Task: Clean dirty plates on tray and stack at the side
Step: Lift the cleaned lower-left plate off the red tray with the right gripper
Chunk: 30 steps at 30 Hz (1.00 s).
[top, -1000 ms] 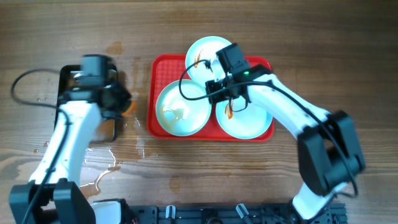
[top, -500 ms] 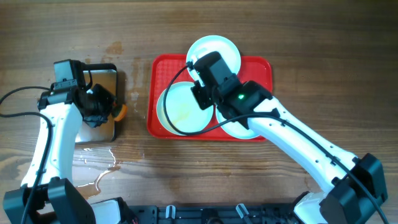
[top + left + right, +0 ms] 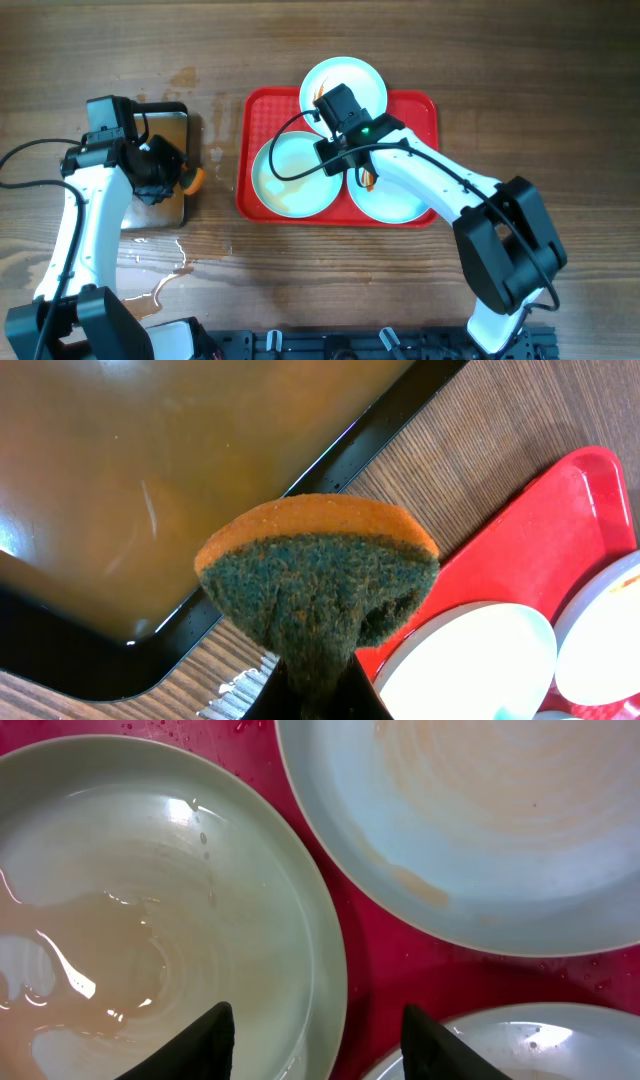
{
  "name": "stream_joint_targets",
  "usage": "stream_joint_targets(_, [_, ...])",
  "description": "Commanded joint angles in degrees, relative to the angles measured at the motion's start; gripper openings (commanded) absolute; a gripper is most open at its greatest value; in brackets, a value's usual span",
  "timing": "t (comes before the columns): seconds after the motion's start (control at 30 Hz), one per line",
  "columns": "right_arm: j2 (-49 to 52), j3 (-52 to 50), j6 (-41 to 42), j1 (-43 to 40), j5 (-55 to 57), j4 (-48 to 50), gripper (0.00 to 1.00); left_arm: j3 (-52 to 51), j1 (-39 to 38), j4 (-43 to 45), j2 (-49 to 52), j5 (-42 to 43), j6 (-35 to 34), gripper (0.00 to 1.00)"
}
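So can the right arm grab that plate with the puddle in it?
Probably yes. The right gripper hangs, jaws apart, just above the rim of the wet plate, with nothing in between.

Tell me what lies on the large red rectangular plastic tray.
A round white back plate, a similar left plate holding cloudy water, and a right plate. The white right arm covers where they meet and part of the right plate.

Wooden table [image 3: 560,80] as I view it from overhead. Resting directly on it: a red tray [image 3: 258,108] near the middle, a black-rimmed metal pan [image 3: 172,208] apart to the tray's left, and spilled water [image 3: 160,272] just in front of the pan.
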Motion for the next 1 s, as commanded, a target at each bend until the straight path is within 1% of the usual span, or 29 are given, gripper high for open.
stream_joint_targets(0.0, [2.9,0.7,-0.7,-0.1,0.6,0.8,0.57,-0.3,0.2,0.0,-0.7,1.1,0.9,0.04])
stream_joint_targets(0.1, [5.0,0.7,-0.7,-0.1,0.5,1.2,0.59,-0.3,0.2,0.0,-0.7,1.1,1.0,0.04])
stream_joint_targets(0.2, [7.2,0.7,-1.6,-0.1,-2.8,0.9,0.6,-0.3,0.2,0.2,-0.7,1.1,1.0,0.04])
stream_joint_targets(0.27, [7.5,0.7,-2.9,-0.1,-4.2,0.4,0.58,-0.3,0.2,0.3,-0.7,1.1,0.9,0.04])
stream_joint_targets(0.33, [7.5,0.7,-3.5,-0.1,-4.2,0.3,0.47,-0.3,0.2,0.5,-0.7,1.1,0.9,0.04])
stream_joint_targets(0.4, [7.5,0.7,-3.6,-0.1,-4.2,0.3,0.26,-0.3,0.2,0.6,-0.7,1.1,0.9,0.04])
stream_joint_targets(0.47, [7.4,1.0,-3.6,-0.1,-4.2,0.2,0.14,-0.3,0.2,0.6,-0.7,1.1,0.9,0.04])
stream_joint_targets(0.5, [7.4,1.3,-3.6,-0.1,-4.2,-0.2,0.05,-0.3,0.2,0.6,-0.7,1.1,0.9,0.04])
stream_joint_targets(0.73, [5.7,6.2,-3.0,-0.1,-3.1,-1.4,0.04,-0.3,0.2,0.6,-0.7,1.1,1.0,0.04])
stream_joint_targets(0.9, [4.1,11.2,-2.9,-0.1,3.3,-5.9,0.04,-0.3,0.2,0.4,-0.7,1.1,1.0,0.04])
stream_joint_targets(0.97, [3.1,12.0,-4.4,0.0,7.5,-6.8,0.04,-0.3,0.2,0.4,-0.7,1.1,1.2,0.04])
